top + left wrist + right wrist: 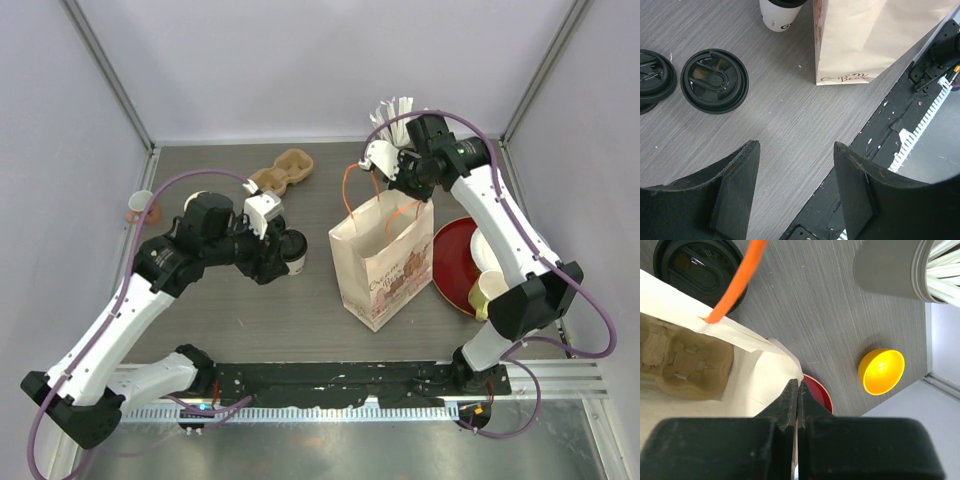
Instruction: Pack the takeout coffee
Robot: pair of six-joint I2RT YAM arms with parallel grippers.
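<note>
Standing upright near the middle of the grey wood-grain table (250, 320), a cream paper bag (385, 262) with orange handles is open at the top, and a brown pulp tray (685, 357) lies at its bottom. To the bag's right sits a red plate (452, 268), partly hidden behind the bag. At the back of the table lies a cardboard cup carrier (283, 172), close behind the black lids.

The right gripper (797, 387) hangs over the bag's back rim near the handles, its fingers pressed tightly together. Whether any paper is pinched between them cannot be told.

The left gripper (796, 150) hovers well above the table to the left of the bag. Its two black fingers are spread wide, with nothing between them but bare tabletop.

The takeout coffee (780, 17), a white paper cup wearing a black lid, stands upright on the table outside the bag. It is just beside the bag's left side, ahead of the left gripper's open fingers and not touching them.

A yellow bowl (881, 371) rests near the plate at the table's right edge. Loose black lids (714, 80) lie flat on the table to the left of the cup.
</note>
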